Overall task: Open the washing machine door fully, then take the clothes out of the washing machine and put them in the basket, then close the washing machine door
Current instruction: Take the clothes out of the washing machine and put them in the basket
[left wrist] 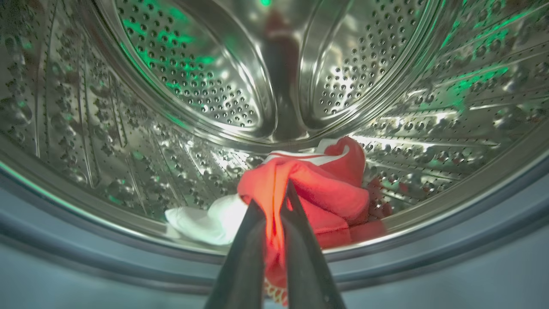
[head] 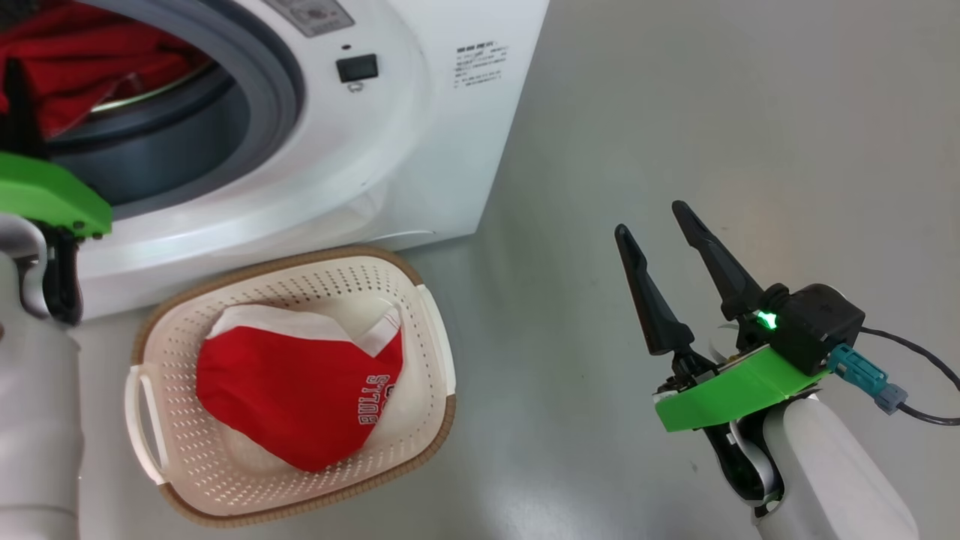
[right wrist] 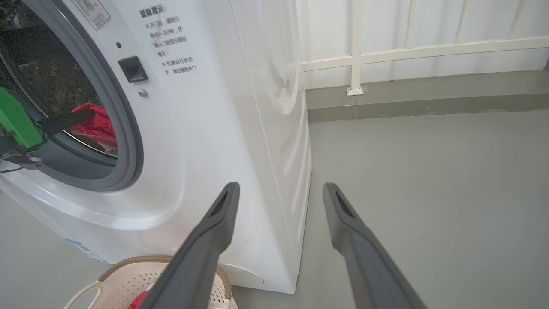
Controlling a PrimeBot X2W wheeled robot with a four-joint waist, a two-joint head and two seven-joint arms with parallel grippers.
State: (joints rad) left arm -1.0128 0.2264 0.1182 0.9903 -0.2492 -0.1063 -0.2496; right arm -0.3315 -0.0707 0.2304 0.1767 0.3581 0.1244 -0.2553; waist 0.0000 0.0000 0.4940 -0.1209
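The white washing machine [head: 420, 127] stands with its drum mouth uncovered; the door is out of view. Inside the steel drum [left wrist: 197, 86] lies a red garment with white trim [left wrist: 330, 184] beside a white cloth piece [left wrist: 201, 223]. My left gripper [left wrist: 274, 201] is shut on a fold of that red garment at the drum's mouth; the same arm reaches into the opening in the head view. The cream basket [head: 431, 330] sits on the floor before the machine and holds a red garment with white lettering [head: 300, 397]. My right gripper [head: 652, 217] hangs open over the floor to the basket's right.
Grey floor [head: 712, 112] spreads to the right of the machine. A white railing [right wrist: 356, 51] runs along a low kerb behind it. The grey rubber ring [head: 277, 75] frames the drum opening. The basket's brown rim [right wrist: 141, 260] lies well to the left of the right fingers.
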